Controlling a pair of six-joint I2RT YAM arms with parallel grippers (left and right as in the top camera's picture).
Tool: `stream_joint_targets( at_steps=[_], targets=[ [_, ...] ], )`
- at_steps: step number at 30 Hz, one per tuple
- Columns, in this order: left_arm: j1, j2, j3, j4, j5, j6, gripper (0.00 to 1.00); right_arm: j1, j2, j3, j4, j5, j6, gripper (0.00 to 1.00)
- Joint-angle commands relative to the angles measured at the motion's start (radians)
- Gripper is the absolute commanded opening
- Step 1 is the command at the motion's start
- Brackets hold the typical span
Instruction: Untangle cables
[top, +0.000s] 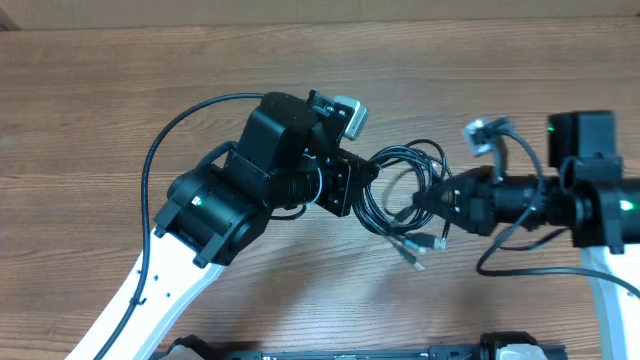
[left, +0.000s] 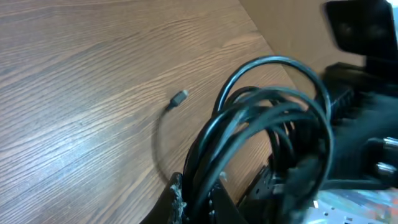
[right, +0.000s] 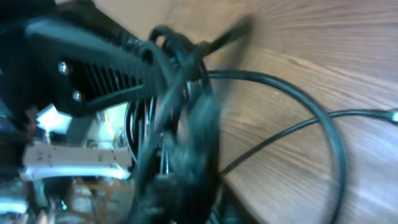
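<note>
Near the middle of the overhead frame, the cables (top: 400, 153) sit as a looped black bundle above the table (top: 100, 100), strung between both arms. I note its long axis runs roughly left to right, with two silvery plug ends (top: 412, 250) trailing toward the lower right.

The left gripper (top: 358, 185) is clenched on the bundle's left side. The left wrist view confirms this, with strands (left: 267, 112) rising from between its fingers (left: 177, 205) at the bottom edge.

The right gripper (top: 425, 205) is closing on the bundle's right side. Its wrist view is badly blurred, so I cannot separate individual strands (right: 292, 93) there.

Both wrist views show one thin strand curling away to a plug (left: 180, 96) hanging above the wood.
</note>
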Motion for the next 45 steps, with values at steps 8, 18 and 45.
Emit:
stream_joint_targets(
  at_steps=[8, 18, 45],
  targets=[
    [-0.008, -0.031, 0.033, 0.011, 0.141, -0.014, 0.04, 0.104, 0.09, -0.006, 0.095, 0.205, 0.019, 0.04],
    [-0.007, -0.116, 0.068, -0.026, 0.137, 0.011, 0.04, 0.104, 0.166, -0.006, 0.158, 0.393, 0.094, 0.04],
    [-0.007, -0.183, 0.296, -0.284, 0.007, 0.055, 0.04, 0.104, 0.177, -0.006, 0.285, 0.856, 0.424, 0.04]
  ],
)
